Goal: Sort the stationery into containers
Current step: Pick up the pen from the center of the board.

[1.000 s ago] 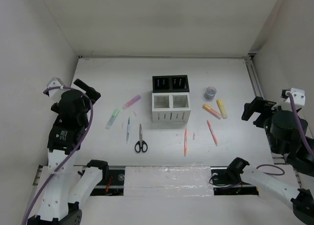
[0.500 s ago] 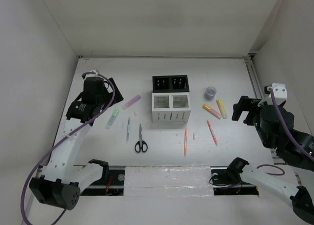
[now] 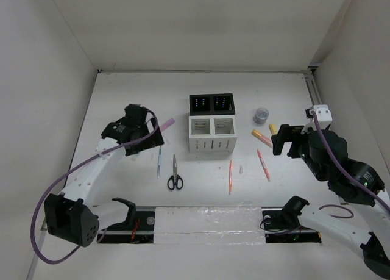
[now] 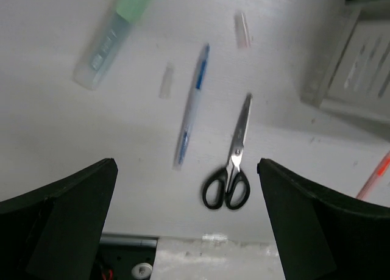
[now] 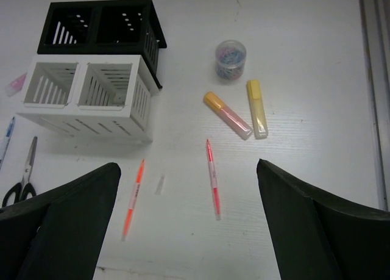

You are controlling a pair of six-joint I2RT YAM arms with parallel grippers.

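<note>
Moved: both arms swung inward off the desk edges, now over the scattered stationery.
Left pincer (image 4: 186,188): fingers wide apart, empty, above thin blue pen (image 4: 191,105) and black-handled scissors (image 4: 232,163), likely lining up a pick.
Right pincer (image 5: 186,188): spread wide, empty, facing slim red pen (image 5: 212,176) and yellow highlighter (image 5: 256,108).
Containers: joined black-and-white slotted boxes (image 3: 211,122) mid-desk (image 3: 201,88), nothing seen inside.

The top view looks down from behind the arms over the whole worktop (image 3: 122,85). Both wrist views hang closer, tilted downward; each shows the scissors (image 4: 230,170) (image 5: 21,176) (image 3: 174,173).
</note>
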